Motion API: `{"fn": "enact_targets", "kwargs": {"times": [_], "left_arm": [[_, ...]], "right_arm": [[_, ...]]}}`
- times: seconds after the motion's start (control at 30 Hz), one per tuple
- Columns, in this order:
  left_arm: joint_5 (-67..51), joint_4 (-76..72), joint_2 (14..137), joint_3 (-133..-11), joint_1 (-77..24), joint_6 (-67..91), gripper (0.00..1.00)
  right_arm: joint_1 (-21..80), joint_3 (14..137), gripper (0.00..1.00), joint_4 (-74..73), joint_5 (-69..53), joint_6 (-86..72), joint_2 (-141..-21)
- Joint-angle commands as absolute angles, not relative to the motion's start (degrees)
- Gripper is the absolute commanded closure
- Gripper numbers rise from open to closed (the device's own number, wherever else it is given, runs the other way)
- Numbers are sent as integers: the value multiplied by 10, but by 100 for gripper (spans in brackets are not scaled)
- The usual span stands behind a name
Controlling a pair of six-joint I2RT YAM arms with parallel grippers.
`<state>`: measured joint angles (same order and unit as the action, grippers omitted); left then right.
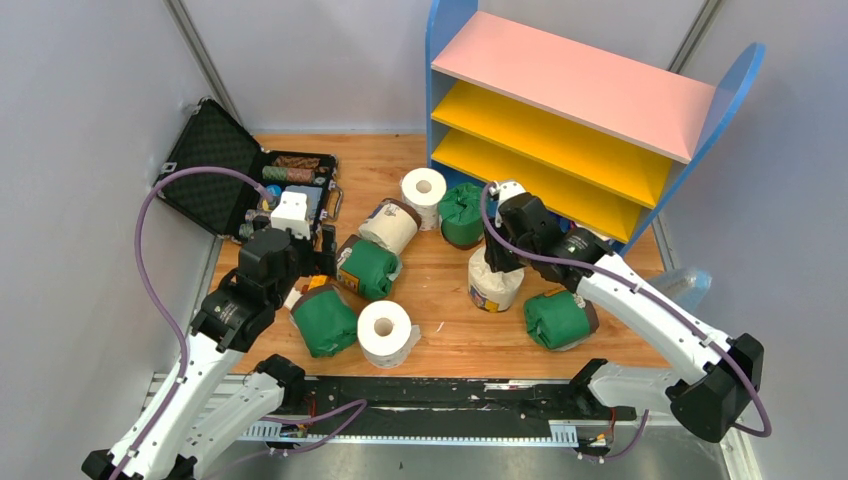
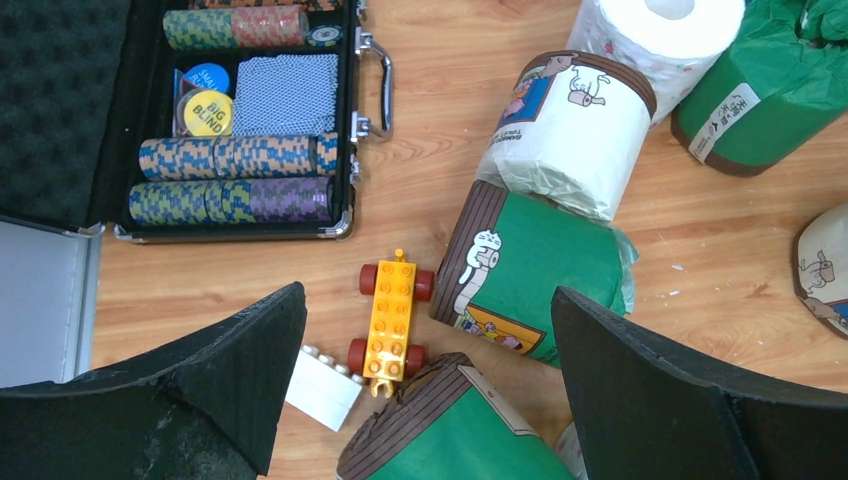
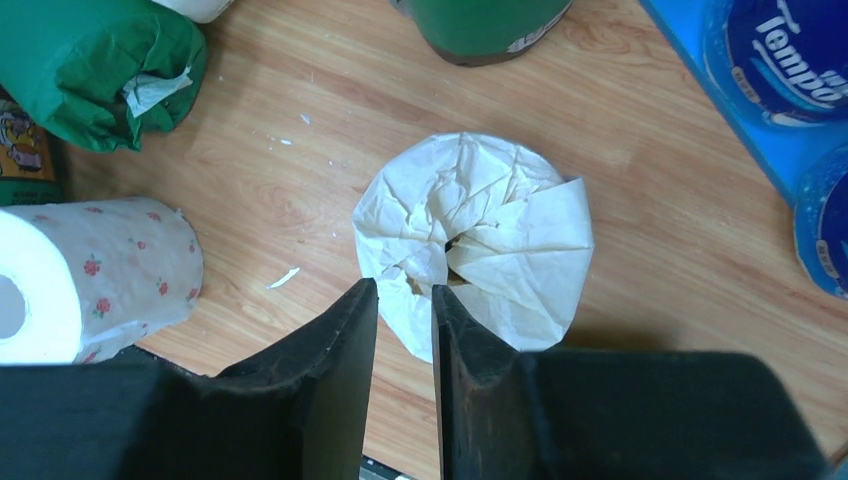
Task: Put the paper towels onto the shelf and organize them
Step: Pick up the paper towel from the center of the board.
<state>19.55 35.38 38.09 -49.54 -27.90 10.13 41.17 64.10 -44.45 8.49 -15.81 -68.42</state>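
Observation:
The shelf (image 1: 575, 85) stands at the back right with blue rolls on its bottom board. Several rolls lie on the wooden table: green ones (image 1: 368, 267) (image 1: 325, 320) (image 1: 556, 318) (image 1: 462, 213), bare white ones (image 1: 424, 195) (image 1: 386, 332) and a cream one with a brown label (image 1: 390, 225). My right gripper (image 1: 497, 262) hovers above an upright cream-wrapped roll (image 1: 495, 290). In the right wrist view its jaws (image 3: 405, 290) are almost shut, above the crumpled wrapper (image 3: 480, 230). My left gripper (image 2: 428, 300) is open above a green roll (image 2: 470, 430).
An open black case (image 1: 215, 175) of poker chips lies at the back left. An orange toy car (image 2: 392, 315) and a white brick (image 2: 322, 388) lie between the left fingers. Blue-and-white wrapped rolls (image 3: 780, 50) sit to the right of the cream roll.

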Motion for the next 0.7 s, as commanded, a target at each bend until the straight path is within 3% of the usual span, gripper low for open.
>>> {"fn": "enact_targets", "kwargs": {"times": [0.0,0.47,0.67], "left_arm": [[192,334,377,-495,-273,102,0],[188,333,381,-495,-271,101,0],[187,332,382,-495,-271,102,0]], "right_arm": [[412,625,72,-456,63,-180,-672],[412,602,70,-487,72,-203,-649],[412,600,75,-485,82,-202,-672]]}}
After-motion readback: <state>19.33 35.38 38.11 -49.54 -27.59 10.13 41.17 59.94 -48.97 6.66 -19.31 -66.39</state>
